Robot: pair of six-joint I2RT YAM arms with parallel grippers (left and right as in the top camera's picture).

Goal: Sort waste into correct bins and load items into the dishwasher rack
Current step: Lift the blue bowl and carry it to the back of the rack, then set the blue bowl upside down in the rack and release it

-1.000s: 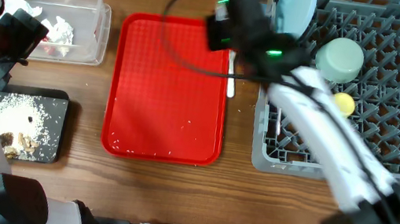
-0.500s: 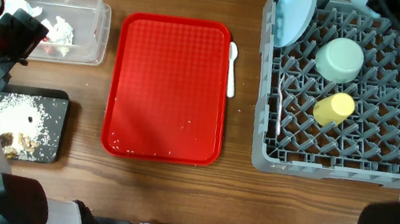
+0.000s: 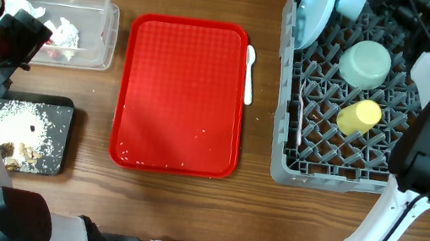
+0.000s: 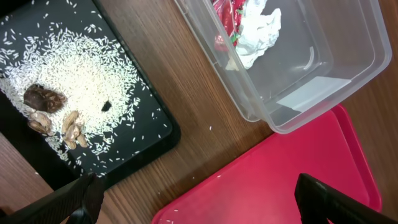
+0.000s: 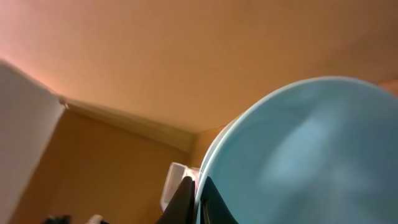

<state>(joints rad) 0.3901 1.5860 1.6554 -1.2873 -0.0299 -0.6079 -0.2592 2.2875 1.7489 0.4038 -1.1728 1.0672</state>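
Wooden surface (image 3: pixel 251 220) carries, nearest, a shallow black rectangular tray (image 3: pixel 60 140) of rice and brown scraps. Beyond lies a flat red serving tray (image 3: pixel 184 90), a white plastic spoon (image 3: pixel 248 74) just beside it. The left end effector (image 4: pixel 199 199) hangs open near the clear plastic rectangular tub (image 4: pixel 336 56) holding crumpled white napkins (image 4: pixel 258 28). Farthest, the right end effector (image 5: pixel 198 202) pinches the rim of the light blue bowl (image 5: pixel 298 155) over the large grey plastic rack (image 3: pixel 361 172).

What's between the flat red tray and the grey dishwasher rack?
A white plastic spoon lies on the wooden table beside the red tray's right edge, shown in the overhead view.
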